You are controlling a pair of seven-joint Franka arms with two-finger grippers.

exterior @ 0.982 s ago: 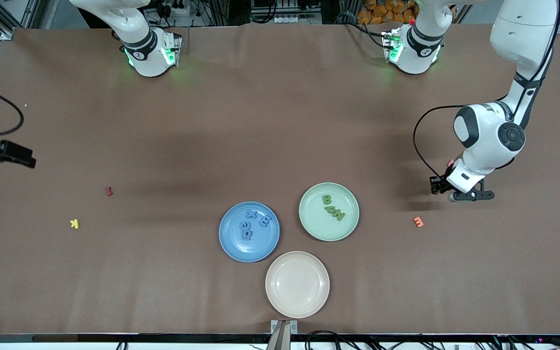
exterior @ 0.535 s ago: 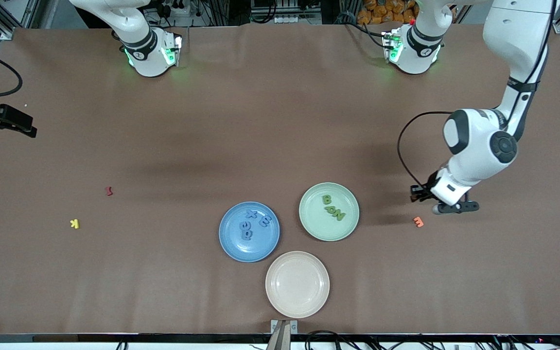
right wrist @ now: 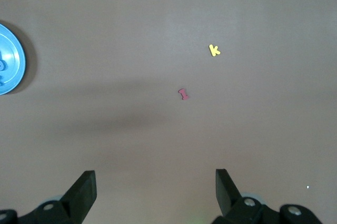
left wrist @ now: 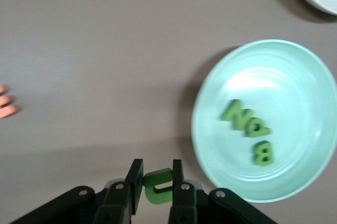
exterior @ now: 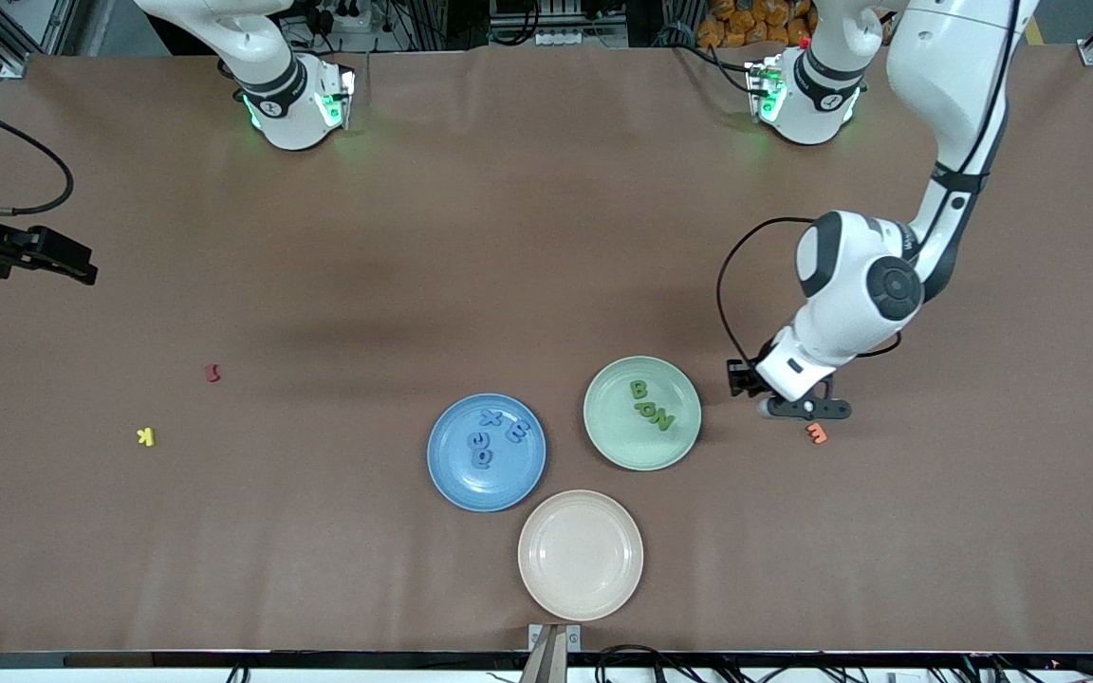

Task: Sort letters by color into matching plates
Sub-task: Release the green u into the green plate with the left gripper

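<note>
- Pincer work first: the left pincer point(left wrist: 156, 188) is clamped on a green letter point(left wrist: 158, 186), which sits upright between its two fingers point(left wrist: 134, 184); in the front view that left pincer point(exterior: 798, 408) hangs over bare table point(exterior: 546, 237), between the green plate point(exterior: 642, 413) and an orange letter point(exterior: 817, 433) (the held piece itself is hidden there).
- Green plate point(left wrist: 210, 129): it lies toward the left arm's end of the table and holds three green letters point(exterior: 651, 405), grouped near its middle; the wrist view shows them point(left wrist: 247, 134) as a B apart from two lying close together.
- Blue plate point(exterior: 487, 452): just beside the green one, toward the right arm's end and a little nearer to the front camera, with four blue letters point(exterior: 497, 436) lying in it. Its rim point(right wrist: 9, 58) also shows at the edge of the right wrist view.
- Cream plate point(exterior: 581, 555): nearest to the front camera, close under the other two, with nothing in it.
- Right pincer point(right wrist: 156, 195): its jaws stand wide apart and hold nothing; it waits at the right arm's end of the table point(exterior: 44, 256), above bare surface.
- Stray pieces: a dark red letter point(exterior: 213, 373) and a yellow letter point(exterior: 145, 436) lie on the table toward the right arm's end, well apart from the plates; both appear in the right wrist view too (red point(right wrist: 182, 94), yellow point(right wrist: 213, 50)).
- Orange letter point(left wrist: 6, 103): flat on the table, apart from the green plate.
</note>
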